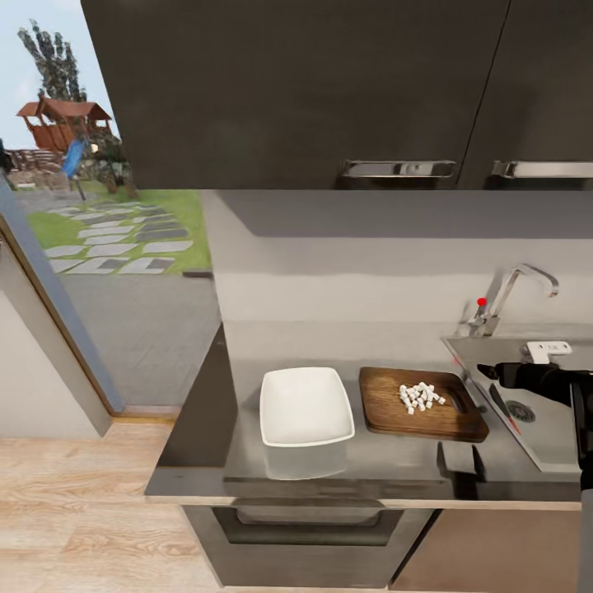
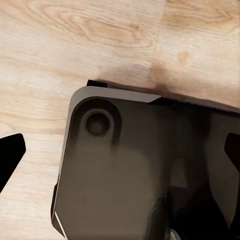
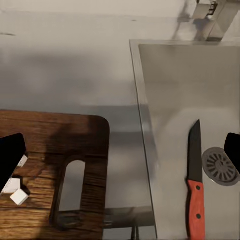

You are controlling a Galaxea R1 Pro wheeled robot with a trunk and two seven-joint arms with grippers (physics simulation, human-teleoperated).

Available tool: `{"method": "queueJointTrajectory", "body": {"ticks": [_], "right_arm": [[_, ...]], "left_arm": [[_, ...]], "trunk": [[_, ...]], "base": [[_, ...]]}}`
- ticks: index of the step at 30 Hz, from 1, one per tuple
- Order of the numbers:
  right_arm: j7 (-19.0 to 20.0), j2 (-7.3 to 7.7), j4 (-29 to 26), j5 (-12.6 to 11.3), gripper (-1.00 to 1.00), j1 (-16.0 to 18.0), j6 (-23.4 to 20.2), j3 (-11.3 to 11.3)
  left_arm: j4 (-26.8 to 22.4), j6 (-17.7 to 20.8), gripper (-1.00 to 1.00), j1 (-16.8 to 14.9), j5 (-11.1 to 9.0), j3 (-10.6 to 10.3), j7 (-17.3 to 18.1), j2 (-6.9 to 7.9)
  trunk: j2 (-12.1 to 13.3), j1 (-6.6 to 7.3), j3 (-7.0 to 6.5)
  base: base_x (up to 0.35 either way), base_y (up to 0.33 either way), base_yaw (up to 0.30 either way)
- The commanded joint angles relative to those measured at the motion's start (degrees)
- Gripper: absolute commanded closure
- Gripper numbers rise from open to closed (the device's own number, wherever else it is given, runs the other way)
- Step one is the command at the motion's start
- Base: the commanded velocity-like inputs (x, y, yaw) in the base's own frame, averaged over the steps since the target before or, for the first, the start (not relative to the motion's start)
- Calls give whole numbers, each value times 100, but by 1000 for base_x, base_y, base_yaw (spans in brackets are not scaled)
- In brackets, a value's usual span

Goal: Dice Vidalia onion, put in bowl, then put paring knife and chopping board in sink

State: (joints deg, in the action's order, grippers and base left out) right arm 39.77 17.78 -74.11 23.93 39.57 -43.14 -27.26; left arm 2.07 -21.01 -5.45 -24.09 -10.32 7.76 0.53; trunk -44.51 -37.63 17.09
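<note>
The dark wooden chopping board (image 1: 387,416) lies on the grey countertop (image 1: 247,461), with a small heap of white diced onion (image 1: 421,396) on it. To its left stands the white bowl (image 1: 305,405), with nothing in it. The red-handled paring knife (image 1: 502,408) lies flat in the sink (image 1: 552,449) beside the round drain. My right gripper (image 1: 487,372) hovers open over the sink's left rim, holding nothing. In the right wrist view the knife (image 3: 195,185), the sink (image 3: 170,100), the board (image 3: 60,145) and onion cubes (image 3: 15,192) lie below the gripper (image 3: 122,160). My left gripper (image 2: 122,160) is open over the robot's base.
A chrome tap (image 1: 515,292) with a red knob (image 1: 482,301) rises behind the sink. Dark wall cabinets (image 1: 329,91) hang above the counter. Left of the counter are a wooden floor (image 1: 74,511) and a glass door to a garden. An oven front sits under the counter.
</note>
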Motion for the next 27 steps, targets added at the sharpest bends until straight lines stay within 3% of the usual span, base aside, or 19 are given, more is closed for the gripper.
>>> {"method": "queueJointTrajectory", "body": {"ticks": [1,15,27], "right_arm": [[58,0,3,58,-100,7,-11,-7],[57,-6,127,52,-100,7,-10,-6],[48,-46,134,51,-100,7,-51,14]], "left_arm": [[22,-30,-100,-9,-61,-40,40,0],[22,-32,-100,-9,-61,-40,38,0],[22,-26,-100,-9,-61,-40,40,0]], "trunk": [[-6,-1,8],[-6,-1,8],[-6,-1,8]], "base": [[0,73,0],[0,8,0],[0,141,0]]}}
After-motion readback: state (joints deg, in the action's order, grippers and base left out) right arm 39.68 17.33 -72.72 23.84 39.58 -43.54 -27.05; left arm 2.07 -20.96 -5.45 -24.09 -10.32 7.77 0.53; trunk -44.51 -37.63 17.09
